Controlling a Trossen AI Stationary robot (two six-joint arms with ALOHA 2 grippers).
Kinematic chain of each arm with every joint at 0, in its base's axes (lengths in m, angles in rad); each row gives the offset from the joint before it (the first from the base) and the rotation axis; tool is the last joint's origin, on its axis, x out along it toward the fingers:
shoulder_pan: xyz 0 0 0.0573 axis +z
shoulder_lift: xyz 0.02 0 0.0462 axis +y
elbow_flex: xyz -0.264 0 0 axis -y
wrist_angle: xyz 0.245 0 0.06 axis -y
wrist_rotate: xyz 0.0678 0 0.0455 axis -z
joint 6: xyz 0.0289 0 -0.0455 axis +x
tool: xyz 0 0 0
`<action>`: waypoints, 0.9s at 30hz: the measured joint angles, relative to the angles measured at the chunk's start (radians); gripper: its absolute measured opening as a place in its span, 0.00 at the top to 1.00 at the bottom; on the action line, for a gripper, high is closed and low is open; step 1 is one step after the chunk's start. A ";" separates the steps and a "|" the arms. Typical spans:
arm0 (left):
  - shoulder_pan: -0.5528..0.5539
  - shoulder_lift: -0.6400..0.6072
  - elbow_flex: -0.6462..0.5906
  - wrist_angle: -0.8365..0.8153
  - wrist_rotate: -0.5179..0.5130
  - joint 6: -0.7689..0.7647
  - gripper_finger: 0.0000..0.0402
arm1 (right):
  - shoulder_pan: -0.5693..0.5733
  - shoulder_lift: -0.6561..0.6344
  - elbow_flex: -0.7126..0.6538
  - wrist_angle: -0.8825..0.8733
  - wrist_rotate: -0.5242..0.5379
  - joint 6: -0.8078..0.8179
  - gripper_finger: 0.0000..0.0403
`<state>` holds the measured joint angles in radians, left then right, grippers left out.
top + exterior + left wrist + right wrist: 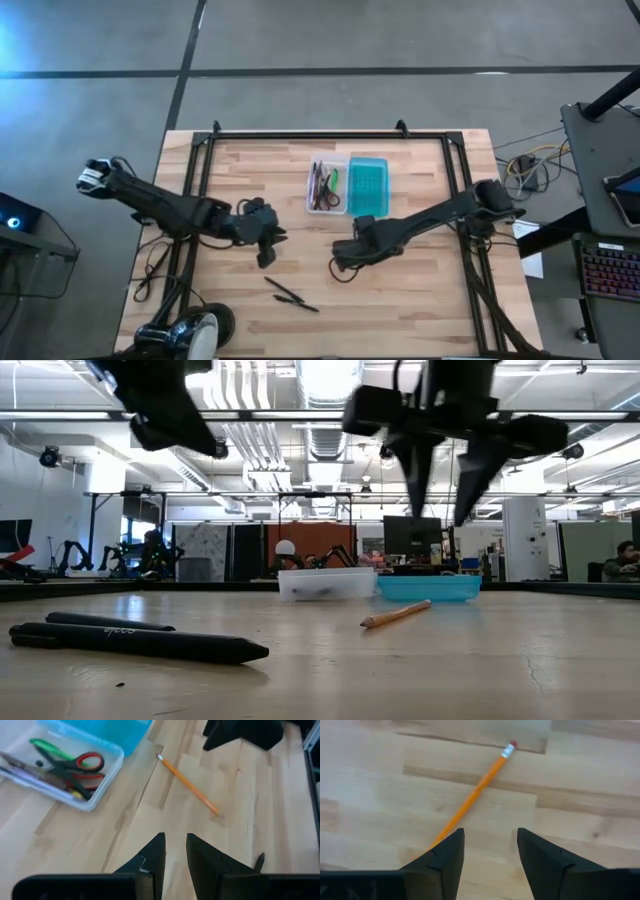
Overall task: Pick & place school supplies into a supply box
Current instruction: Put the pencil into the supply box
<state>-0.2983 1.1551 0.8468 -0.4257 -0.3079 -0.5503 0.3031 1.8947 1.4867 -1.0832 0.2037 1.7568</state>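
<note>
The supply box (322,187) is a clear case with its teal lid (367,186) open beside it, toward the table's far edge. It holds red-handled scissors (82,765), a green marker (47,747) and other thin items. An orange pencil (472,795) lies flat on the table, seen also as the pencil (397,614) in the low view. My right gripper (489,837) hovers open above it, raised off the table, with the pencil's tip end passing under one finger. My left gripper (175,842) hangs open by a narrow gap over bare table, left of the pencil (187,784). Two dark pens (290,293) lie near the table's near edge.
The two dark pens (130,640) lie side by side, near the low camera. Black frame rails (330,135) run along the table's far edge and both sides. Bare wood lies between the box and the pens.
</note>
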 joint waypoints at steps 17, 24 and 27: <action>-0.001 -0.356 -0.263 0.006 -0.002 -0.032 0.85 | -0.067 0.270 0.175 -0.064 -0.090 0.125 0.40; -0.001 -0.426 -0.282 0.000 -0.001 -0.032 0.85 | -0.073 0.312 0.154 -0.043 -0.100 0.125 0.59; -0.001 -0.436 -0.281 -0.001 -0.001 -0.032 0.85 | -0.076 0.318 0.136 -0.014 -0.097 0.122 0.71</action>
<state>-0.2993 0.7190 0.5663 -0.4269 -0.3092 -0.5827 0.2268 2.2128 1.6230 -1.0969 0.1070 1.8786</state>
